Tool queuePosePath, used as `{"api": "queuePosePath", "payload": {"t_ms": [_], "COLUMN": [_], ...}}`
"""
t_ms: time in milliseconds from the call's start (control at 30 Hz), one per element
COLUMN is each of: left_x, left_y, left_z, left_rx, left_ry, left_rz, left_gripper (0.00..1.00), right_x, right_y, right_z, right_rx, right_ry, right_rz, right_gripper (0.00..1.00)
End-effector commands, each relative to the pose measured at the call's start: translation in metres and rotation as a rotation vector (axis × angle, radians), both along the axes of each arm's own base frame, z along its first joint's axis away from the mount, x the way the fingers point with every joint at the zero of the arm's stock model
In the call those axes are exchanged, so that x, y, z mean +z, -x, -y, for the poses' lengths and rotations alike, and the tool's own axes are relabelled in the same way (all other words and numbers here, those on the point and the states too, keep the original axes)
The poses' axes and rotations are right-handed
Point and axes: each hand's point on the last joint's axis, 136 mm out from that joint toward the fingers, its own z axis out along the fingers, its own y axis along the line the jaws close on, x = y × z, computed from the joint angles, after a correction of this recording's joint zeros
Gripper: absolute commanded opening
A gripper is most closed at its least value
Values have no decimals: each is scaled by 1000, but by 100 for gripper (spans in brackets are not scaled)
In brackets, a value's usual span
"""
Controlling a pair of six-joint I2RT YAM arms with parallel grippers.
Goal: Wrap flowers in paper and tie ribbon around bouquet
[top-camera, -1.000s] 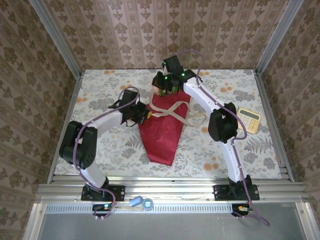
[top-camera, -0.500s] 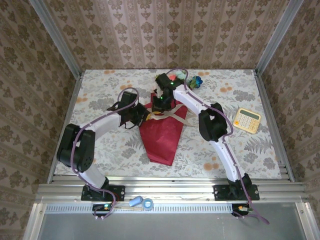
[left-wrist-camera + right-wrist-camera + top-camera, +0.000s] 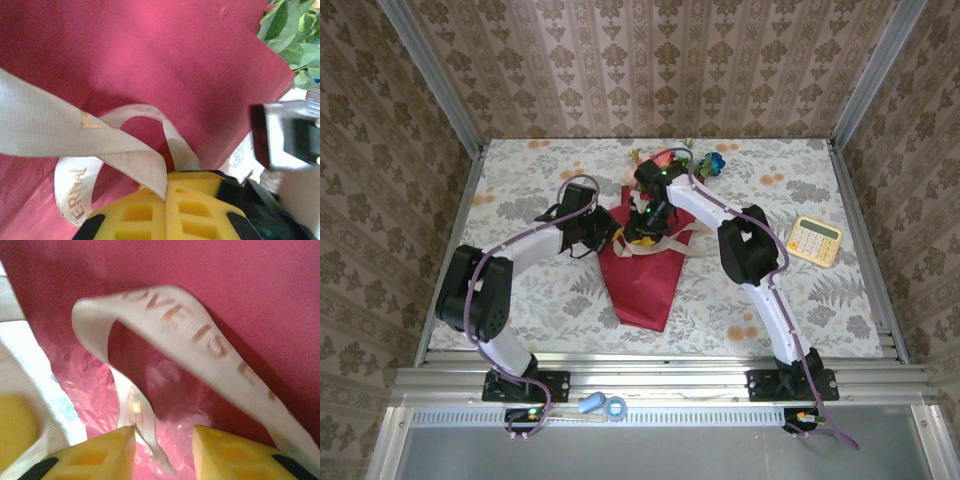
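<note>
Ribbon (image 3: 200, 335) is dangling one tail between the parted fingers of your right gripper (image 3: 162, 436). Your left gripper (image 3: 166, 197) is clamping the other strand against the bouquet (image 3: 200, 60).

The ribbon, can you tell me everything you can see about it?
The ribbon is a long, narrow, cream-beige strip that looks soft and woven, with faded gold letters printed along it. It is looped and twisted, and it lies across the wider part of the crimson paper bouquet. The left tool pinches one part of it between its shut yellow fingers. Another strand arches over the paper and hangs down between the open fingers of the right tool.
</note>
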Motion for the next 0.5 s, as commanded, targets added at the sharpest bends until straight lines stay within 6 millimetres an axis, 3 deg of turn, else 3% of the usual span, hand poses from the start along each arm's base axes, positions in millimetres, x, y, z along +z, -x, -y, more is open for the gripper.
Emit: {"api": "queuePosePath", "payload": {"t_ms": [0, 133, 267, 333, 467], "left_x": [-6, -9, -12, -17, -15], "left_y": [-14, -27, -35, -39, -34], "left_z": [4, 6, 11, 14, 13], "left_rx": [-39, -64, -97, -126, -200], "left_ry": [4, 5, 3, 0, -47], "left_rz": [26, 42, 47, 48, 38], "left_gripper": [0, 0, 4, 13, 42], "right_x": [46, 63, 64, 66, 69], "right_y": [-18, -28, -33, -35, -35], "right_z": [16, 32, 50, 62, 80], "right_rx": [-62, -133, -177, -213, -301], "right_ry": [7, 22, 78, 119, 140], "right_rz": [104, 135, 150, 172, 198], "right_gripper": [41, 48, 48, 47, 43]}}
